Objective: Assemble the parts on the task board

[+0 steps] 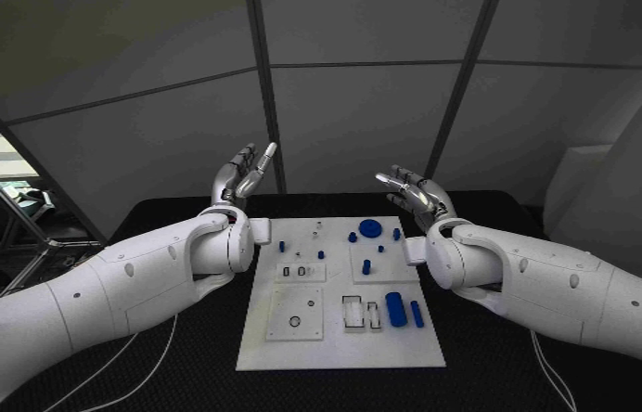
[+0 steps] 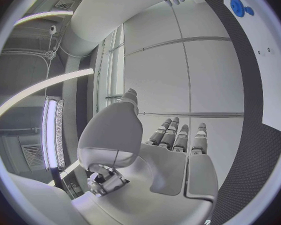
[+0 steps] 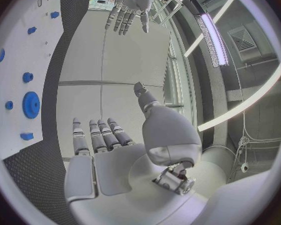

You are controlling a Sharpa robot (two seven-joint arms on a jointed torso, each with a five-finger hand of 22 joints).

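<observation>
The white task board (image 1: pixel 341 338) lies in the middle of the black table. On it lie several blue parts: a round disc (image 1: pixel 369 227) at the far end, small pegs (image 1: pixel 352 238) beside it, and a long block (image 1: pixel 396 306) with a thin bar (image 1: pixel 417 314) toward the near right. My left hand (image 1: pixel 242 175) is raised above the board's far left corner, fingers straight and apart, holding nothing. My right hand (image 1: pixel 412 189) is raised at the far right, also spread and empty. The right wrist view shows the disc (image 3: pixel 30 104) and my left hand (image 3: pixel 129 7); the left wrist view shows the disc (image 2: pixel 237 6).
Grey wall panels stand behind the black table (image 1: pixel 174 356). Recessed slots and small holes (image 1: pixel 296 321) mark the board's near left area. A cable (image 1: pixel 141 366) runs over the table at the near left.
</observation>
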